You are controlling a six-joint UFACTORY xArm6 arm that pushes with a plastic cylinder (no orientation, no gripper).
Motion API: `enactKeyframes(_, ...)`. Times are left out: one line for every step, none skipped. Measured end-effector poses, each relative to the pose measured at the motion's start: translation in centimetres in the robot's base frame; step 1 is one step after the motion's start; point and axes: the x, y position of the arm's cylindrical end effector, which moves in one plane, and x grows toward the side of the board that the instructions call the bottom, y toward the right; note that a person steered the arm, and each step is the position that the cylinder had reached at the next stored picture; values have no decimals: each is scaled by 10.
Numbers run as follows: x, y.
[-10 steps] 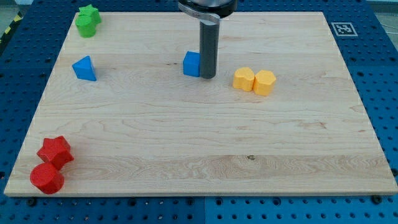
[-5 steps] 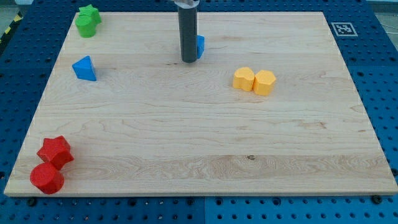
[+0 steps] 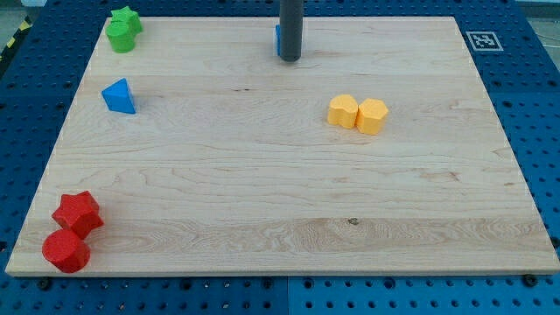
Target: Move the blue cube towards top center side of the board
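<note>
Peeking from behind my tip (image 3: 290, 59), the blue cube (image 3: 277, 39) touches it.

Bright even light, soft short shadows, sharp focus, perhaps slight glare.

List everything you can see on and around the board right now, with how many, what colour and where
blue cube: 1, blue, top centre, mostly hidden behind the rod, only a sliver showing at its left
blue wedge-shaped block: 1, blue, upper left
green blocks: 2, green, top left corner, touching; shapes unclear
yellow blocks: 2, yellow, right of centre, side by side and touching
red blocks: 2, red, bottom left corner, touching
wooden board: 1, light wood, fills most of the view
marker tag: 1, black and white, past the board's top right corner
my tip: 1, dark rod, top centre, in front of the blue cube
</note>
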Motion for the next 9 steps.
enactKeyframes(-3, 11)
enactKeyframes(-22, 11)
enactKeyframes(-23, 11)
enactKeyframes(-23, 5)
enactKeyframes(-23, -9)
enactKeyframes(-23, -17)
enactKeyframes(-23, -30)
enactKeyframes(-12, -34)
enactKeyframes(6, -45)
